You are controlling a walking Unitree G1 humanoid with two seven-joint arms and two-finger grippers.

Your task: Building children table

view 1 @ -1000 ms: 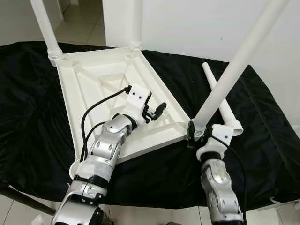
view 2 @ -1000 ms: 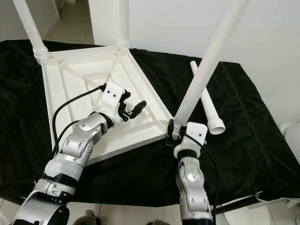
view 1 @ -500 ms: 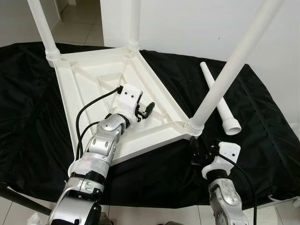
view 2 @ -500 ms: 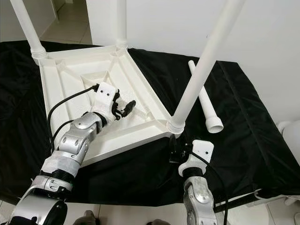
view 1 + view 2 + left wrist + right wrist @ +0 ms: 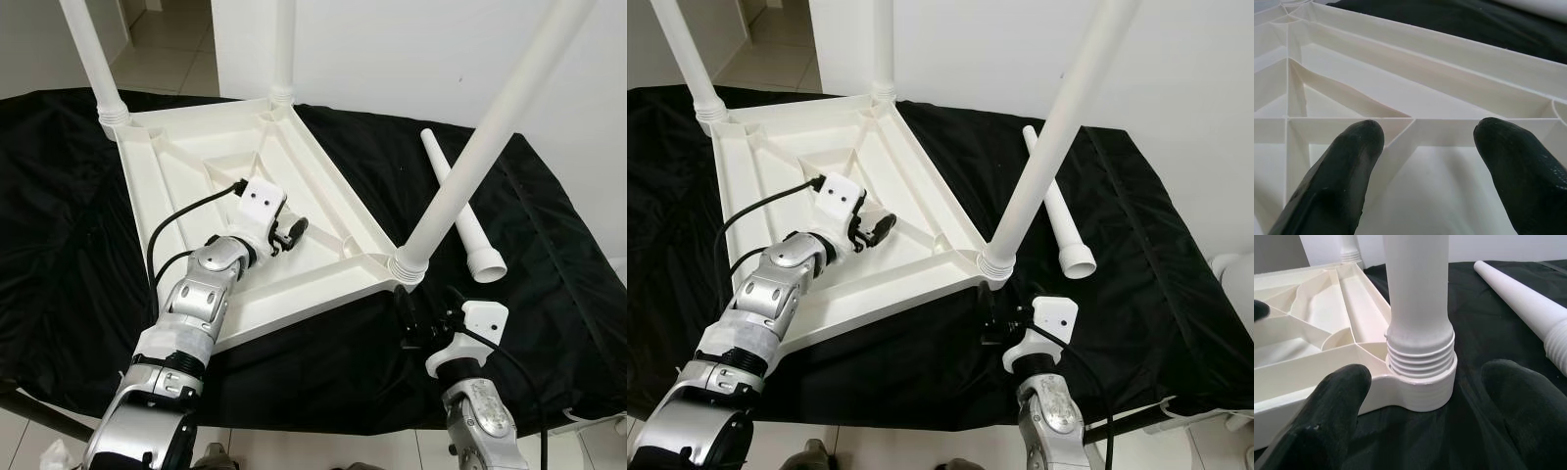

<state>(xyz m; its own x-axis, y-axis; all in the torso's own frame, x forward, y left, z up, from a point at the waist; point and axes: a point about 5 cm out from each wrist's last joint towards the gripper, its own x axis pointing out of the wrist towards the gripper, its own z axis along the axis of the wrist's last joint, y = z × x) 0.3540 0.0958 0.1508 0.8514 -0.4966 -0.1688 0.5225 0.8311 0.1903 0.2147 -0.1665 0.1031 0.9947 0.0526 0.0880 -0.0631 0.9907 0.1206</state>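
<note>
Left gripper (image 5: 290, 233): fingers spread apart, empty, hovering over the ribbed underside of the tabletop (image 5: 186, 171), near its middle; from the wrist, both black fingertips (image 5: 1347, 161) seen above a crossing of white ribs, contact with the plastic impossible to tell. Right gripper (image 5: 416, 315): fingers spread wide, empty, just off the tabletop's nearest corner, pointing at the screwed-in leg (image 5: 480, 147) but apart from it; from the wrist, the leg's threaded base (image 5: 1420, 350) sitting between the two fingertips (image 5: 1337, 406) with a clear gap on each side.

Black cloth (image 5: 59, 245) covering the support under the tabletop, wrinkled, draped over the edges. Beyond the tabletop, a white wall (image 5: 411, 49) and a strip of pale tiled floor (image 5: 167, 49).

Tabletop white plastic, upside down on the cloth, ribs and raised rim facing up. Three white tapered legs standing from its corners: two far legs (image 5: 93, 59) and the near one beside the right gripper. Fourth leg (image 5: 460, 211) lying loose on the cloth, to the right of the tabletop, wide threaded end nearest the robot.
</note>
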